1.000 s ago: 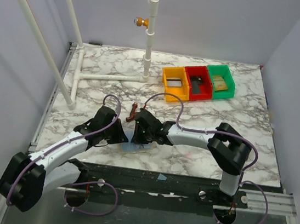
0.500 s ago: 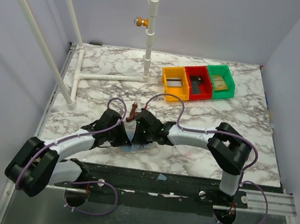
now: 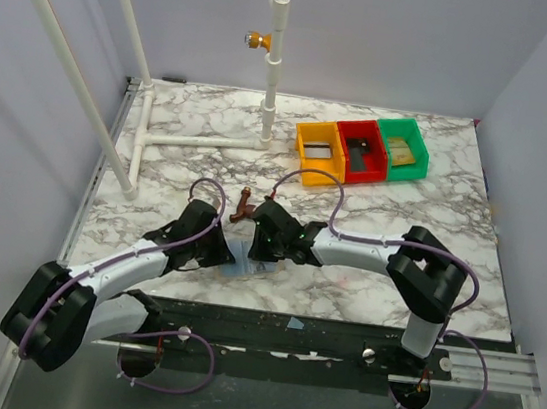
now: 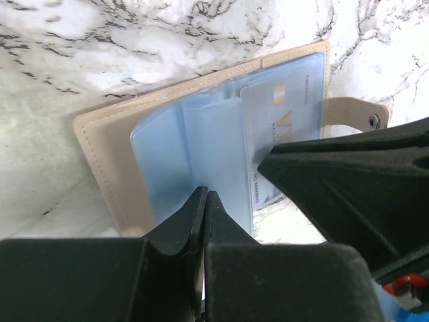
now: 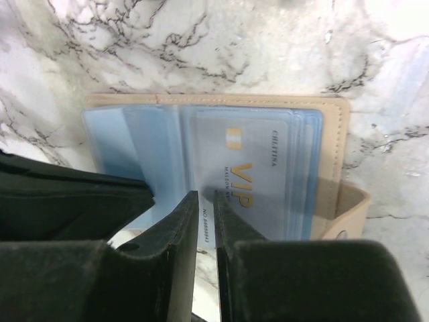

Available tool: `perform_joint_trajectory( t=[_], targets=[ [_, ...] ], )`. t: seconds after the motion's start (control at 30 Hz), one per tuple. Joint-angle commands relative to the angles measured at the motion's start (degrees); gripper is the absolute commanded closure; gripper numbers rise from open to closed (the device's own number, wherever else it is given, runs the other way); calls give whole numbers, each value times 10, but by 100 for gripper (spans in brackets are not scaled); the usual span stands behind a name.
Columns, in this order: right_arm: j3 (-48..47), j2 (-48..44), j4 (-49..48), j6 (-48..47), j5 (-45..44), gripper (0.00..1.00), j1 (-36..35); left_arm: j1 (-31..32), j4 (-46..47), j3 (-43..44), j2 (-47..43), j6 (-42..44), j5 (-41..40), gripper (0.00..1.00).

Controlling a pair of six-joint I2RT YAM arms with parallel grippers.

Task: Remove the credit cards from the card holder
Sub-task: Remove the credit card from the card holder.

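The card holder [image 5: 333, 137] lies open on the desk [image 3: 382, 224] near the front edge, right between both arms. Our left tool [image 4: 204, 195] is fully closed, tips pressed at the edge of the blue plastic sleeves [image 4: 201, 144], probably to pin the thing down. Our right tool [image 5: 206, 199] is barely ajar over the VIP card [image 5: 268, 171]. We can't tell if it has actually caught the card. Versus a second ago, the left tool has finished closing and that arm has swung in lower. The holder hasn't budged.
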State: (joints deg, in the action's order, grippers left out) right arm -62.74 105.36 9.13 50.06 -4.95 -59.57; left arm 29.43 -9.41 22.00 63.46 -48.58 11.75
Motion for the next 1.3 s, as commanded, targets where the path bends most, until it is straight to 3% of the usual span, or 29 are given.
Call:
perform_joint_trajectory(
  t=[0.0,0.27,0.57,0.73,1.07,1.27],
  targets=[
    [2,-11,25,-15,-39,82,7,1,-42,0,-27,14,-32,100],
    [-24,6,39,-35,-37,82,6,1,-64,9,-49,20,-33,100],
    [-20,-8,46,-36,-46,82,6,1,-161,62,-139,28,-59,100],
    [-17,-20,52,-36,-57,82,6,1,-185,96,-160,31,-43,94],
    [-12,-43,68,-39,-78,82,6,3,-95,86,-85,14,16,83],
    [-10,-42,80,-46,-92,81,6,4,-34,65,-38,1,44,82]
  ],
)
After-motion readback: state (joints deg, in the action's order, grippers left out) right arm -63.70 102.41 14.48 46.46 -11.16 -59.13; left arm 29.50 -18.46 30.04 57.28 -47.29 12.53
